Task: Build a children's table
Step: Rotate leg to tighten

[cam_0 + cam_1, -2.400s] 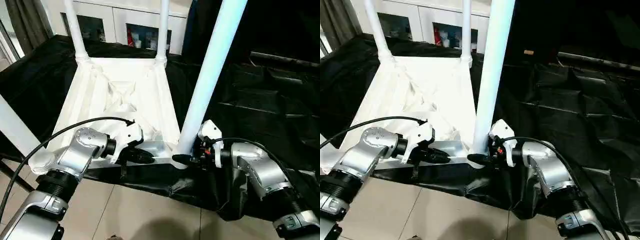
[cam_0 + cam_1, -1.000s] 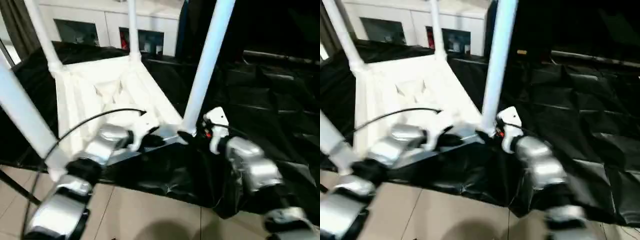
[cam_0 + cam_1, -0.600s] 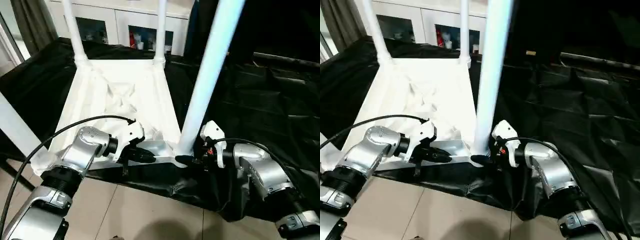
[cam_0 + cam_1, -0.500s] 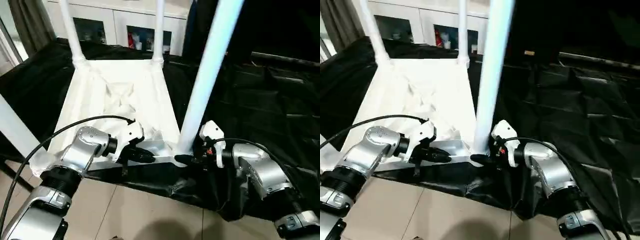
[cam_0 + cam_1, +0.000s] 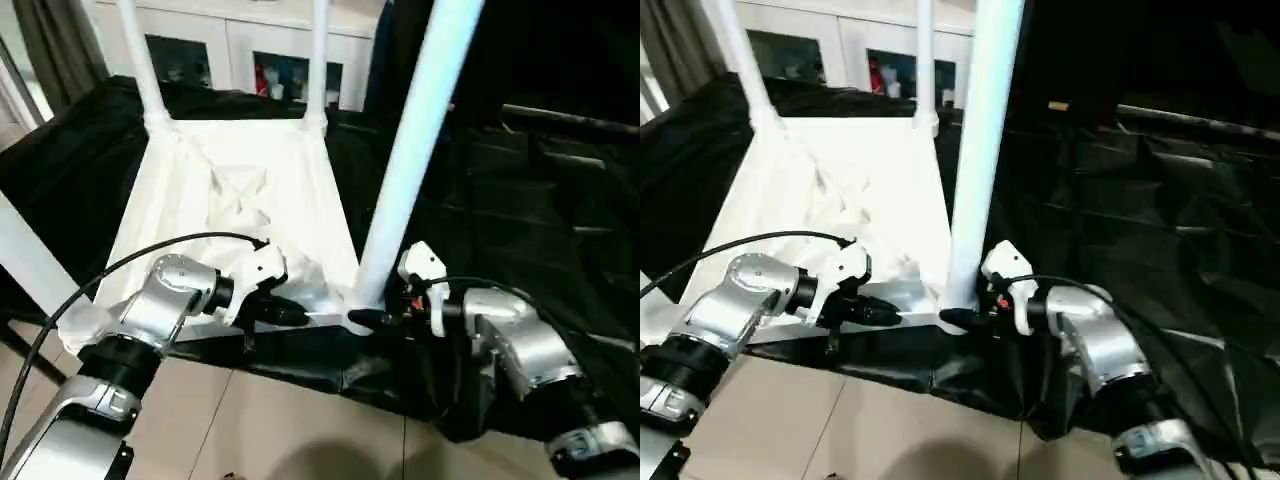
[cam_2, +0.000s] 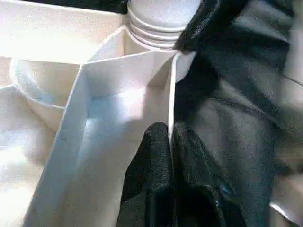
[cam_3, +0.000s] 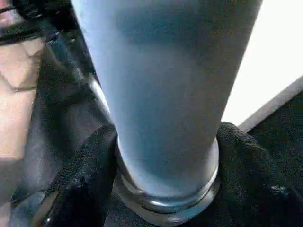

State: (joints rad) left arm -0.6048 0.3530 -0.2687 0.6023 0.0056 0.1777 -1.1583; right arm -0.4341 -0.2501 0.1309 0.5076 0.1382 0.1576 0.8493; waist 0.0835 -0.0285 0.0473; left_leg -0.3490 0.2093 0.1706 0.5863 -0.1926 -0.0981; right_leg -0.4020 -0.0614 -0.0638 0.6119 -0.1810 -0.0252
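Children's table [image 5: 250, 190]: white plastic, upside down on black sheeting [image 5: 520, 200], ribbed underside up, legs upright in the corner sockets. No brand, label or writing legible.

Left gripper [image 6: 171, 156]: fingers pressed together, pinching the table's thin near rim.

Right gripper [image 7: 163, 156]: fingers spread around the base of the near right leg [image 5: 410, 150], beside its socket.

White cabinet [image 5: 250, 60]: behind the table, glass doors.

All 4 table legs [image 5: 410, 150] run out past the picture's edge; the cabinet's [image 5: 260, 50] contents are too small to tell.
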